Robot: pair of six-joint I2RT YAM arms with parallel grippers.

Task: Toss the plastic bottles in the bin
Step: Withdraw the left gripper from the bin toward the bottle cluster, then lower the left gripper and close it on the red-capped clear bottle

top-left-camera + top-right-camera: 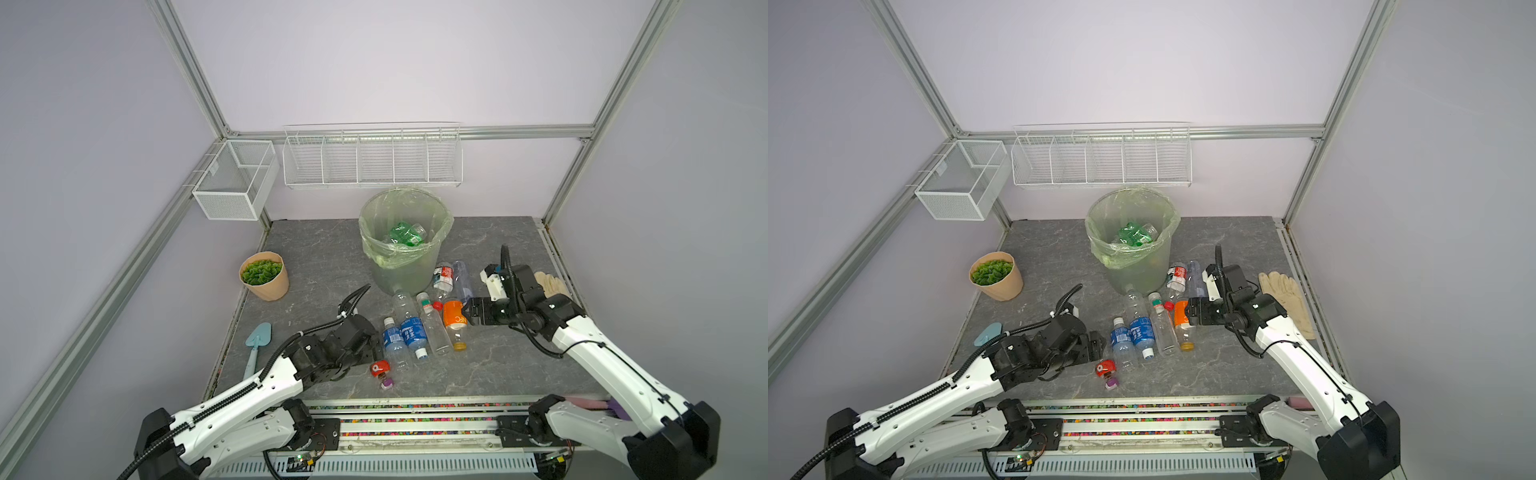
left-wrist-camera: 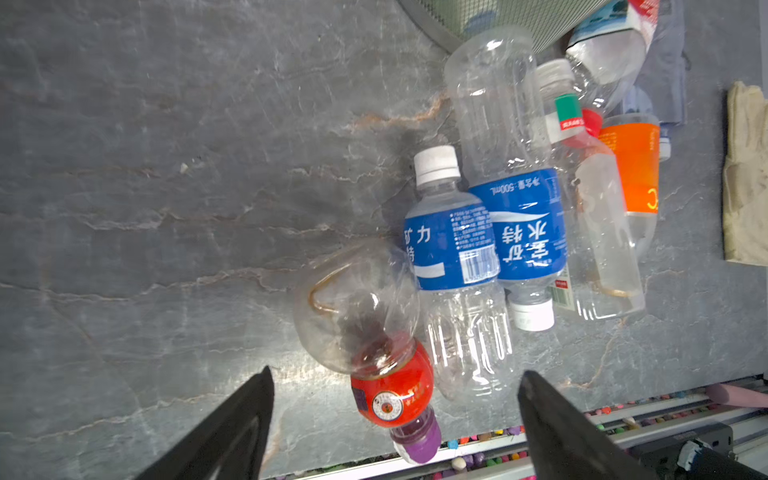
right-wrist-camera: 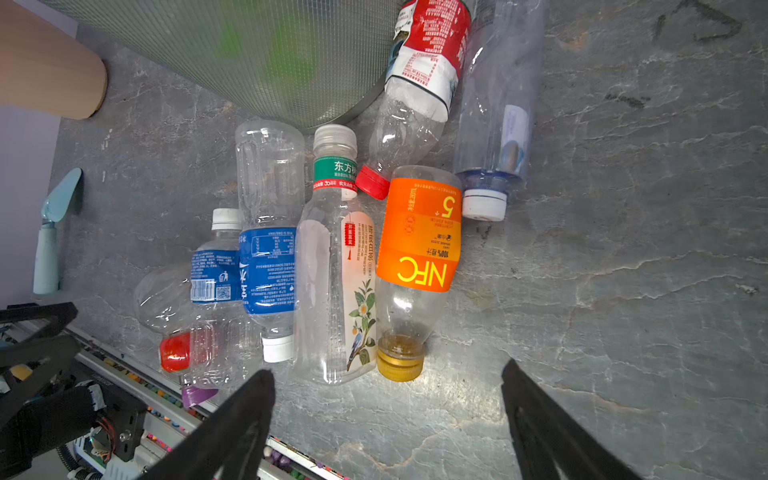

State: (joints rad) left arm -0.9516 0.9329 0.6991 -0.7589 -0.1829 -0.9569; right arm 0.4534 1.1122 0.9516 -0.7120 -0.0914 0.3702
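The bin (image 1: pixel 419 270) is stood at the back middle of the desk (image 1: pixel 316 257). Its pale green bag is folded over the rim, so the mouth is held open. A green bottle (image 1: pixel 405 233) is seen inside among clear ones. The other plastic bottles are laid on their sides in a tight cluster just in front of the bin, several touching, where either arm can reach them.

The left jaws are spread wide and nothing is held. They are set low at the near left end of the cluster. In the left wrist view the round red-labelled bottle with a purple cap (image 2: pixel 390 399) is framed between the tips, with the small blue-labelled bottle (image 2: pixel 451 249) against it.

The right jaws are spread as wide and are likewise empty. They are set on the cluster's right flank by the orange-labelled NFC bottle (image 3: pixel 419 232), whose gold cap lies just ahead of the gap.

The wide spread is judged to be meant for straddling a bottle's body. The outermost bottles appear to be addressed first because they can be lifted without disturbing their neighbours. A red-labelled bottle (image 3: pixel 424 54) and a bluish clear bottle (image 3: pixel 494 104) lie just beside the bin's foot.
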